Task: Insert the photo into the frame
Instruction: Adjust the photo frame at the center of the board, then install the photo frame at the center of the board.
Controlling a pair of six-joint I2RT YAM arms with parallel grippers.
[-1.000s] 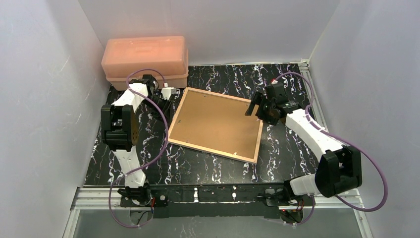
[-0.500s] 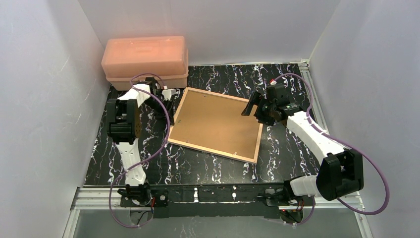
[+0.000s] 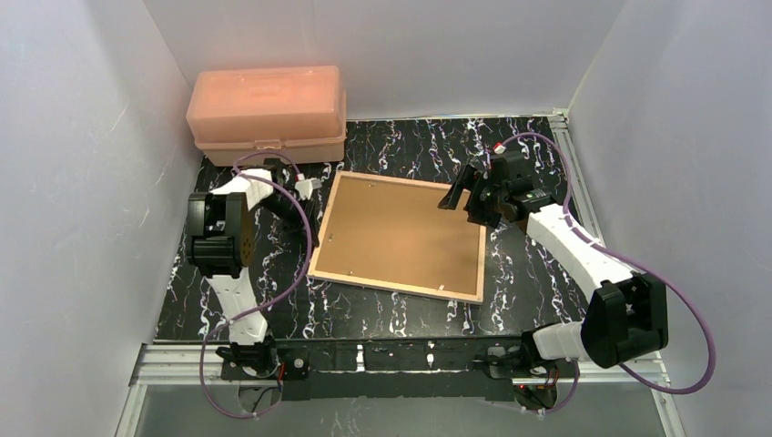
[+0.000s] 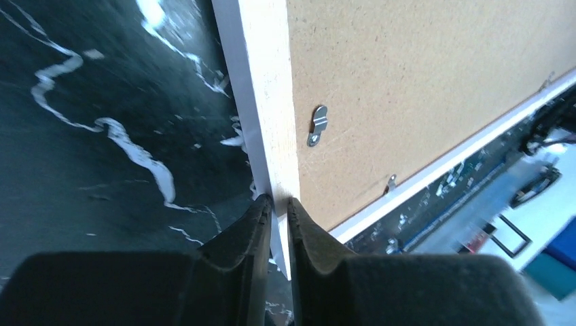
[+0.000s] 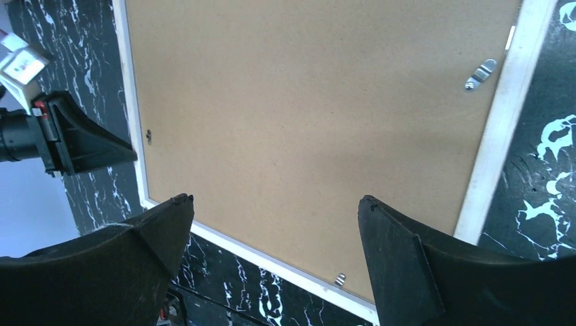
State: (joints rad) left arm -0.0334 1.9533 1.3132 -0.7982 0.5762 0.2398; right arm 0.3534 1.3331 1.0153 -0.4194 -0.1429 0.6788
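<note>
The left claw (image 4: 276,200) is nearly closed, its 2 fingers pressing on the left rim of the frame (image 3: 401,235). The frame lies tan back up in the middle of the worktop (image 3: 364,309). The right claw (image 5: 273,199) gapes wide above the frame's far right corner, holding nothing.

The frame (image 3: 401,235) shows a matt, speckled brown fibreboard back inside a smooth pale rim, with small shiny metal clips (image 4: 316,125). The table (image 3: 382,309) looks like glossy black marble, white-veined. The far-left box (image 3: 266,111) is translucent pink plastic.
</note>
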